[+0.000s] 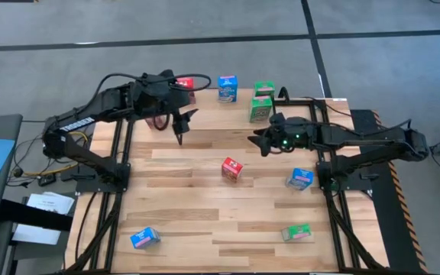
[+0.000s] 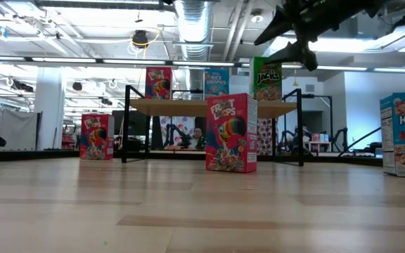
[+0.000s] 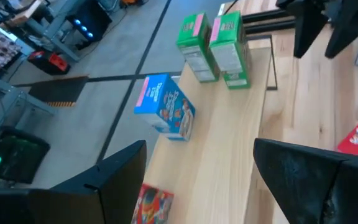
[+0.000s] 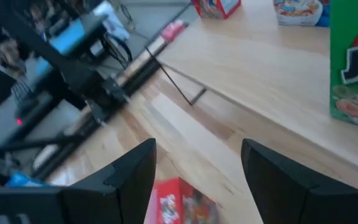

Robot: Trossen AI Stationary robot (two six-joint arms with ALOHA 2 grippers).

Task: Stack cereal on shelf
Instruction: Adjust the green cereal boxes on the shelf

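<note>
My right gripper [image 1: 260, 143] hangs with fingers spread and empty, just short of the shelf [image 1: 239, 107] and up to the right of the upright red box [image 1: 231, 169] on the table in front of it. I should move over and down to the red box, square the fingers across its narrow sides, then lift well clear of the shelf's front edge. My left gripper [image 1: 180, 127], also spread and empty, waits beside the shelf's near edge; open tabletop lies between us.

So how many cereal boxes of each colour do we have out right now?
Red boxes: 3 (one more on the shelf at, one on the table beside it)
Blue boxes: 3 (others at and)
Green boxes: 3 (others at and)
Total: 9
</note>
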